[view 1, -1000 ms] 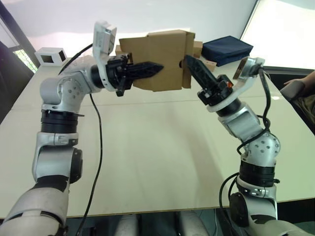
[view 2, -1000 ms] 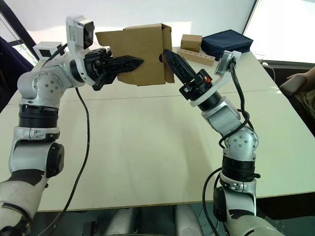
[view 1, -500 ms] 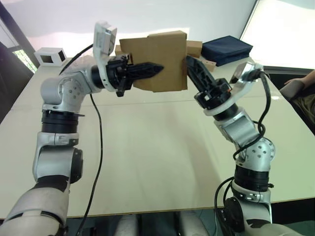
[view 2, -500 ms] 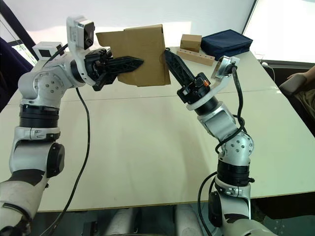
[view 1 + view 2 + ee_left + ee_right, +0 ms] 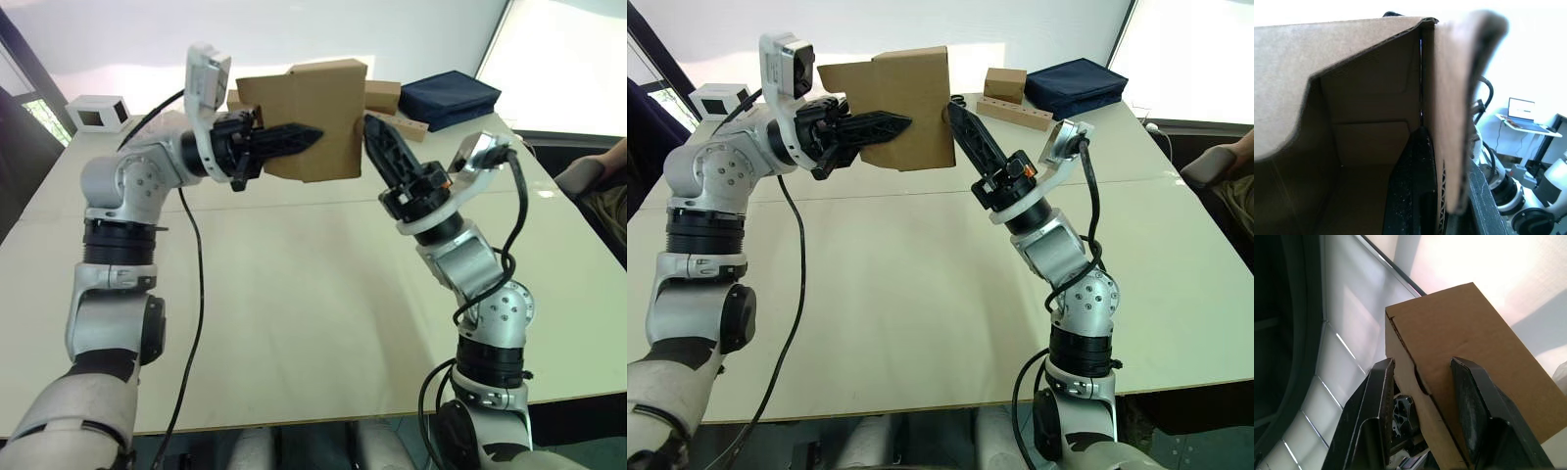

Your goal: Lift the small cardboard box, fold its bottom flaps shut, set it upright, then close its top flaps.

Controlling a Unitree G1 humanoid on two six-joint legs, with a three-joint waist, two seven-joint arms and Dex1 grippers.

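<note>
Small cardboard box held in the air above the far part of the table, between both arms.

Left gripper pinches one side wall, one finger inside the carton and one outside. Right gripper presses its spread, empty fingers against the box's right end, where the flaps lie folded flat. A dark blue case lies behind.

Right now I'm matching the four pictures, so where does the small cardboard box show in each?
Left eye view: the small cardboard box is top centre, held up between the arms.
Right eye view: top, left of centre, left gripper clamped on its wall.
Left wrist view: its open inside faces the camera.
Right wrist view: its closed end, right gripper against it.
Shared landmark: the left gripper's black finger.
</note>
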